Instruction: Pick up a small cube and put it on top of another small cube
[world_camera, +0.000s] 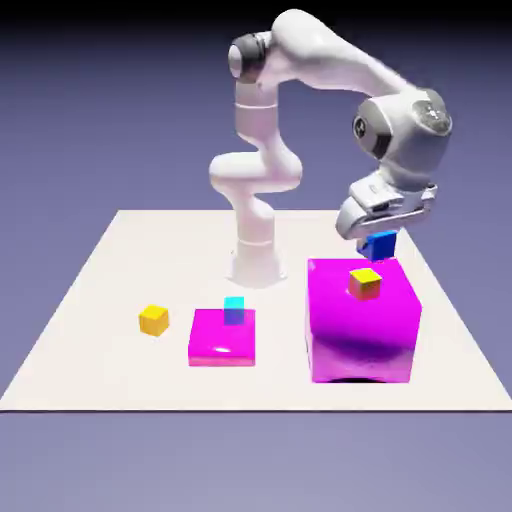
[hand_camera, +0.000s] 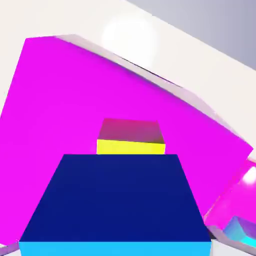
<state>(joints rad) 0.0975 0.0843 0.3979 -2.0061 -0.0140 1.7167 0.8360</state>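
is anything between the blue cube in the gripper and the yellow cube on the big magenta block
Nothing visible is. The gripper holds the blue cube in the air just above and behind the yellow cube on the large magenta block. The hand view shows the blue cube partly covering the yellow one.

The white arm (world_camera: 262, 170) rises from its base, bends over at the shoulder and reaches toward the exterior view's right, wrist angled down; its gripper (world_camera: 379, 238) has the jaws closed on the small blue cube (world_camera: 381, 244)
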